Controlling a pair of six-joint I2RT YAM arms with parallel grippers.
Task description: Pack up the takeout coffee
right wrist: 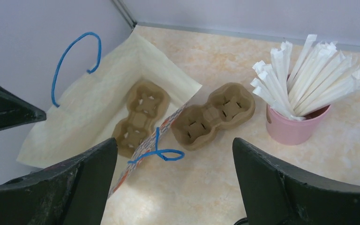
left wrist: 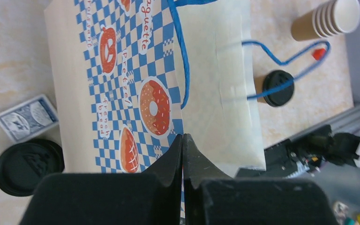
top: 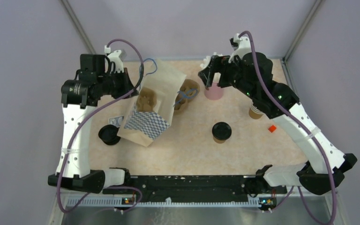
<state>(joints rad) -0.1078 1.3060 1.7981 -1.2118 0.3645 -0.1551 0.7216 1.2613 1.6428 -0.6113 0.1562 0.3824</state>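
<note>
The takeout coffee (top: 221, 132) stood upright on the counter (top: 187, 154), right of the paper bag (top: 152, 108). The right fingers (right wrist: 300, 187), spread and empty, hung nearer it; the left fingers (left wrist: 168, 161) pinched the bag's rim.

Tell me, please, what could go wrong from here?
1. The open right gripper hangs by the pink straw cup, far from the takeout coffee; swinging over could topple the straws.
2. The left gripper seems to pinch the paper bag at its edge; a slip might let its mouth fall shut.
</note>
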